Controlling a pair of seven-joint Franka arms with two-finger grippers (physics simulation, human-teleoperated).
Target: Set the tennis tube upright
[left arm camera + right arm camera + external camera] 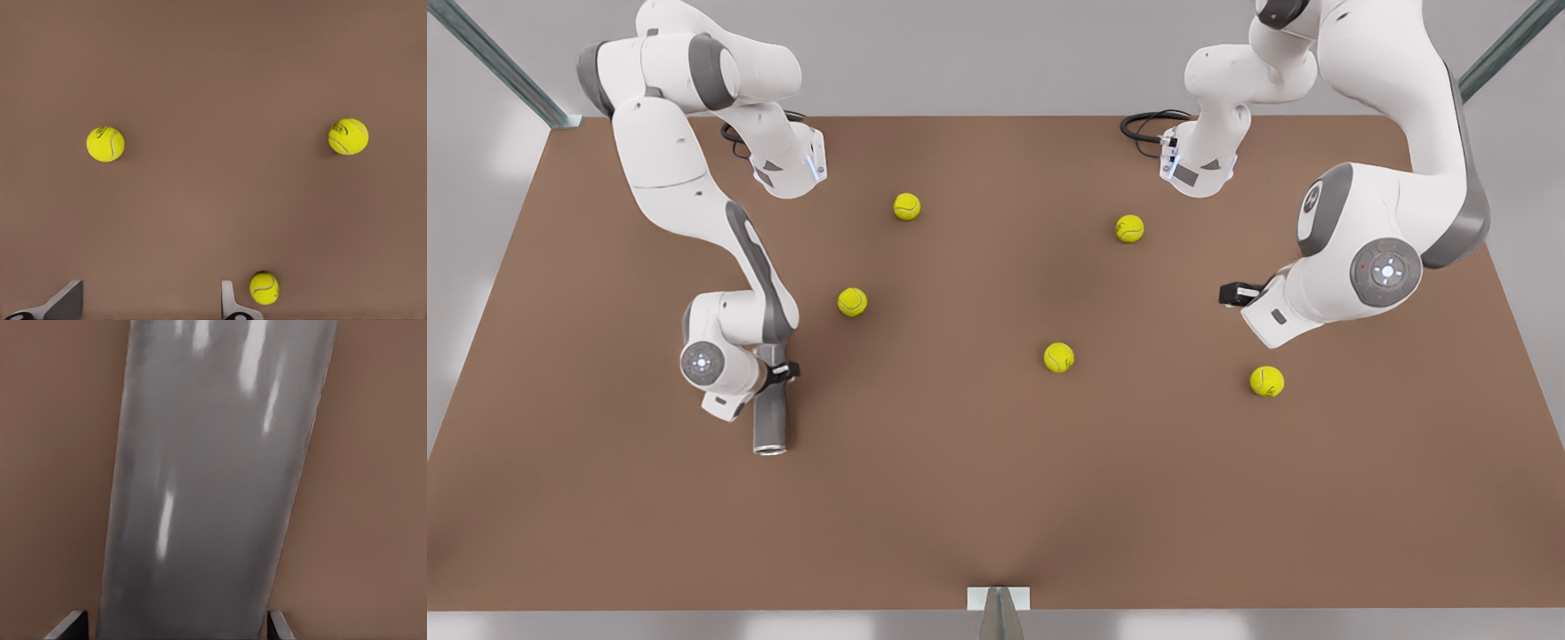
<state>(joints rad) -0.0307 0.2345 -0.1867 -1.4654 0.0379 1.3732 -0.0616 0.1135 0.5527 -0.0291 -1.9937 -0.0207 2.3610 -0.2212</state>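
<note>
I have the right claw (775, 373) down at the tennis tube (770, 422), on the front view's left side of the tabletop (996, 498). In the right wrist view the tube (213, 487) runs straight out ahead of the claw, with one fingertip (67, 625) on either side of its grey wall — spread to the tube's width and straddling it. Whether the pads are actually pressing on the metal I cannot tell.

The tube appears to lie on its side on the tabletop, its light-rimmed open end pointing away from the claw toward the near edge. So, as I judge it, the task is at the grasp stage: the approach is done, but the tube is not yet raised or turned, and the lifting, tipping and setting it on its end is all left.

The left claw (1232, 293) waits well apart, on the front view's right, hanging above bare tabletop. Its fingers (230, 300) are spread and hold nothing; one tennis ball (264, 288) lies just beside a fingertip, two more balls farther ahead of it. No ball lies close to the right claw or the tube.
</note>
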